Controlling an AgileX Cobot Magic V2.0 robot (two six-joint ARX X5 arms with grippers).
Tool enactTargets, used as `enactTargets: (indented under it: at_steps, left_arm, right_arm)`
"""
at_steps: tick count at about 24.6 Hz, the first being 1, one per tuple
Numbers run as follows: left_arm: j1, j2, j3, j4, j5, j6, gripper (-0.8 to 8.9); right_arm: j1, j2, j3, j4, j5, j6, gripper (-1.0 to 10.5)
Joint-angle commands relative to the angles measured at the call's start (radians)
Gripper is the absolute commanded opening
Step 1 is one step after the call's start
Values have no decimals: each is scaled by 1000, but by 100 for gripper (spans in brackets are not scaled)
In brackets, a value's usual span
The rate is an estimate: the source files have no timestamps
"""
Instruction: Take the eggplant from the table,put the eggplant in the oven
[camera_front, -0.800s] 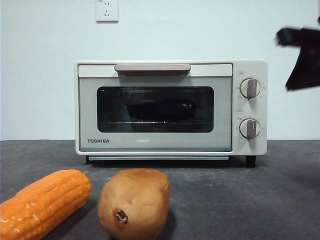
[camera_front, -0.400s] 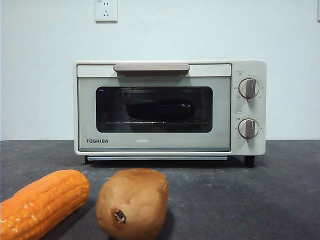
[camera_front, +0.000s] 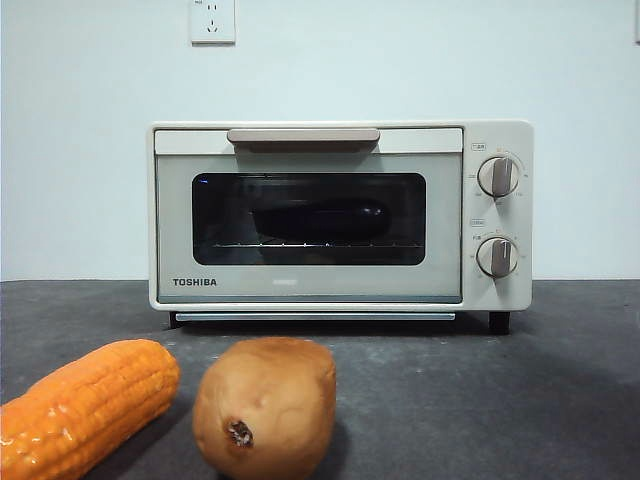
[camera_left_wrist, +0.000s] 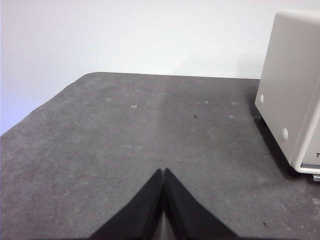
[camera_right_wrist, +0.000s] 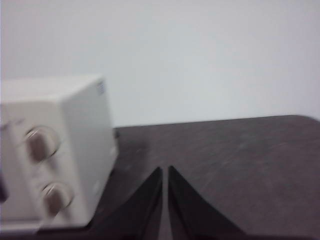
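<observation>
The dark purple eggplant (camera_front: 318, 219) lies on the wire rack inside the cream-white oven (camera_front: 340, 290), seen through its closed dark glass door. The oven stands on the dark grey table (camera_front: 480, 400). Neither arm shows in the front view. My left gripper (camera_left_wrist: 164, 172) is shut and empty, off the oven's (camera_left_wrist: 295, 100) left side above bare table (camera_left_wrist: 125, 140). My right gripper (camera_right_wrist: 165, 170) is shut and empty, off the oven's (camera_right_wrist: 60, 150) knob side over the table (camera_right_wrist: 240, 160); that view is blurred.
An orange corn cob (camera_front: 85, 405) and a tan-brown potato (camera_front: 265, 405) lie on the table in front of the oven, near the front edge. A wall socket (camera_front: 212, 20) sits on the white wall behind.
A black gripper that stood at the upper right of the front view a second ago has left the picture. The oven, eggplant, corn and potato have not moved.
</observation>
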Motion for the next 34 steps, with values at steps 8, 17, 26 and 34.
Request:
enactTargets:
  at_steps: [8,17,26,34]
  left_arm:
    - [2,-2,-27,11,-1,12,4]
    - [2,-2,-27,11,-1,12,4]
    - [2,-2,-27,11,-1,12,4]
    - [2,-2,-27,11,-1,12,4]
  right_arm:
    - [-10,-4,-6,-210,-106,-6,3]
    - [-9,-4,-2,-203,-98,0,3]
    - [-9,-4,-2,-140,-98,0,3]
    - [-9,-4,-2,-140,-98,0,3]
